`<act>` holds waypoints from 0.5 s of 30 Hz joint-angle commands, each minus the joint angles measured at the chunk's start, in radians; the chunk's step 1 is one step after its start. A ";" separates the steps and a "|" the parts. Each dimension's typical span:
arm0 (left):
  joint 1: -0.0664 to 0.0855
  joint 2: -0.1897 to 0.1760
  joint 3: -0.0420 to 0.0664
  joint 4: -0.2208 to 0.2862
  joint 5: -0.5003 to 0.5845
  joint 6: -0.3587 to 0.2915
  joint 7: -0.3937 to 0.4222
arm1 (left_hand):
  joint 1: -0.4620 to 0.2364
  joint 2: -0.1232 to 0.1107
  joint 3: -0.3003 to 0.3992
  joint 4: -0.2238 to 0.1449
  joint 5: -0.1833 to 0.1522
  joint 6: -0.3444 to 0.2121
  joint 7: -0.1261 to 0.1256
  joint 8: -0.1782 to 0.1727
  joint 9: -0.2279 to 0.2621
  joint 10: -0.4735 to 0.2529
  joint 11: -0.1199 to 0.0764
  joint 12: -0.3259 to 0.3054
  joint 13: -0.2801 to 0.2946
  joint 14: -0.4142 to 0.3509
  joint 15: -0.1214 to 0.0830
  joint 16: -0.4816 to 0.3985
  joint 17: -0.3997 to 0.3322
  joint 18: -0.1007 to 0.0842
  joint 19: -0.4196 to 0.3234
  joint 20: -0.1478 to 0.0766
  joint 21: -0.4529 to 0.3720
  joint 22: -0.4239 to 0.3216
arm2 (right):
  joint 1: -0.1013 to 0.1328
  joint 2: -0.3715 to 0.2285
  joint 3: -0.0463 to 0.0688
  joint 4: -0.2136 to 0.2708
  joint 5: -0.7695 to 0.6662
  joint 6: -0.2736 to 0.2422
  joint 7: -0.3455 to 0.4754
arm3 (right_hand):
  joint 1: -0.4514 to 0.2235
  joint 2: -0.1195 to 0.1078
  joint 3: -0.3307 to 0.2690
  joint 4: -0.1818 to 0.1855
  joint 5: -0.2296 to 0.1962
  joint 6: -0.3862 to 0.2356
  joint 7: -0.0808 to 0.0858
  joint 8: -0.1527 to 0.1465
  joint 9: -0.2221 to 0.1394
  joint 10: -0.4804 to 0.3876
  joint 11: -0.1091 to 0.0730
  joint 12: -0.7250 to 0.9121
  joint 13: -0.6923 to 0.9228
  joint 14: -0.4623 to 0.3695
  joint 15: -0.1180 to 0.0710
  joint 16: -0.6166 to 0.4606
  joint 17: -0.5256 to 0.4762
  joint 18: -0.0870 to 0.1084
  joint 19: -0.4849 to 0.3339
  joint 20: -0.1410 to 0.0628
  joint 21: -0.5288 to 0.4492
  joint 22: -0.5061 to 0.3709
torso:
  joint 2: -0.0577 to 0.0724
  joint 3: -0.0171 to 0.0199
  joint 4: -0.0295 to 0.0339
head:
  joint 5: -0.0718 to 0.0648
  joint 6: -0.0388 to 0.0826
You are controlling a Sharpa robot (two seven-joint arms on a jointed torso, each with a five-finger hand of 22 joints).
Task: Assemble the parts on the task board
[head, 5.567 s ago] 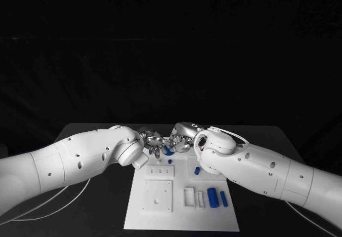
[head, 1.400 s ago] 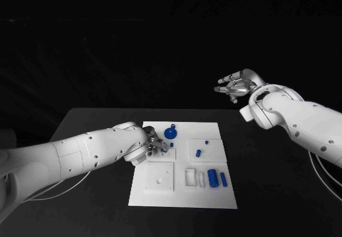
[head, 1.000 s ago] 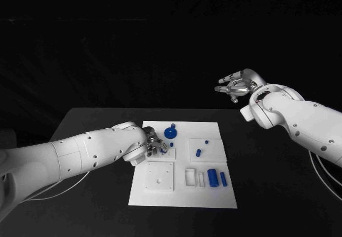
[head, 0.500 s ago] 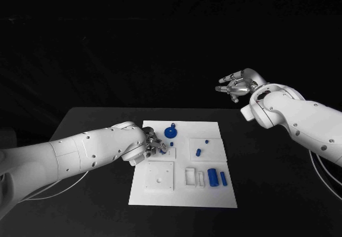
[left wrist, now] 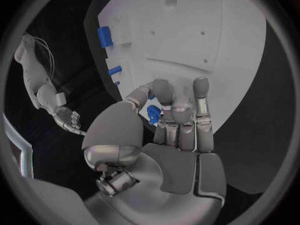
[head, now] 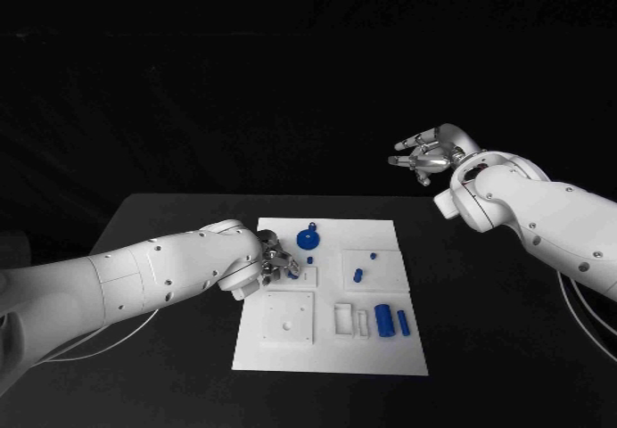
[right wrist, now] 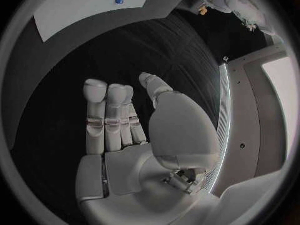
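— Pinching a small blue part [left wrist: 153, 113] between thumb and fingers, the left hand [head: 276, 263] hovers over the white board's [head: 386, 357] left side, beside a round blue piece [head: 308, 239].

— Which step is this?

— Seating that part, by the look of it. The next move calls for lining it up with its slot and pressing straight down.

— And the right hand [head: 424, 153]?

— Raised well off the table [head: 154, 223], fingers spread, holding nothing. Other blue parts [head: 383, 320] lie on the board's near right.

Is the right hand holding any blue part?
No. The right hand is raised away from the white board, and its wrist view shows the fingers open and empty.
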 commanded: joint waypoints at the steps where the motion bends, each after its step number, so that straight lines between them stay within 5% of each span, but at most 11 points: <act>1: 0.000 -0.001 0.000 0.003 -0.002 0.014 -0.003 | 0.013 0.023 -0.001 0.002 -0.006 0.251 -0.150 0.013 0.548 0.031 -0.024 0.006 0.000 0.008 0.002 0.004 0.001 0.016 -0.001 0.006 -0.004 0.019 | 0.000 0.001 0.001 0.000 -0.001 0.012 0.002 | -0.011 -0.001 0.001 -0.006 0.007 0.005 0.000 -0.001 0.001 -0.002 -0.008 0.000 -0.002 -0.002 -0.004 -0.002 0.000 0.009 0.043 -0.002 -0.001 0.071 | 0.000 -0.0002 0.0005 | 0.001 0.000; 6: 0.000 -0.002 0.000 0.004 -0.013 0.007 -0.005 | 0.017 0.024 -0.002 0.001 -0.023 0.250 -0.150 0.011 0.550 0.031 -0.024 0.006 -0.001 0.005 0.003 0.002 -0.002 0.020 -0.003 0.011 -0.004 0.019 | 0.000 0.000 0.001 0.001 -0.001 0.012 0.001 | -0.011 -0.001 0.001 -0.006 0.007 0.005 0.000 -0.001 0.001 -0.002 -0.008 0.000 -0.002 -0.002 -0.004 -0.002 0.000 0.009 0.043 -0.002 -0.001 0.071 | 0.001 -0.0002 -0.0001 | 0.001 0.003; 9: 0.000 -0.003 0.000 0.005 -0.023 0.000 -0.008 | 0.026 0.032 -0.008 0.004 -0.062 0.248 -0.149 0.007 0.546 0.031 -0.024 0.001 -0.005 0.003 0.003 -0.004 -0.012 0.021 -0.004 0.013 -0.005 0.019 | 0.000 0.000 0.001 0.001 -0.001 0.011 0.001 | -0.011 -0.001 0.001 -0.006 0.007 0.005 0.000 -0.001 0.001 -0.002 -0.008 0.000 -0.002 -0.002 -0.004 -0.002 0.000 0.009 0.043 -0.002 -0.001 0.071 | 0.001 -0.0003 -0.0004 | 0.000 0.003; 15: -0.001 -0.005 0.000 0.008 -0.033 -0.013 -0.010 | 0.032 0.035 -0.013 0.006 -0.066 0.248 -0.148 0.004 0.544 0.031 -0.024 -0.002 -0.006 0.003 0.003 -0.007 -0.018 0.024 -0.004 0.016 -0.006 0.019 | 0.000 0.001 0.001 0.000 -0.001 0.012 0.001 | -0.013 -0.001 0.004 -0.009 0.009 0.005 0.000 -0.001 0.001 -0.002 -0.008 0.000 -0.002 -0.002 -0.004 -0.002 0.001 0.009 0.043 -0.002 -0.002 0.070 | 0.000 -0.0006 -0.0002 | 0.000 0.002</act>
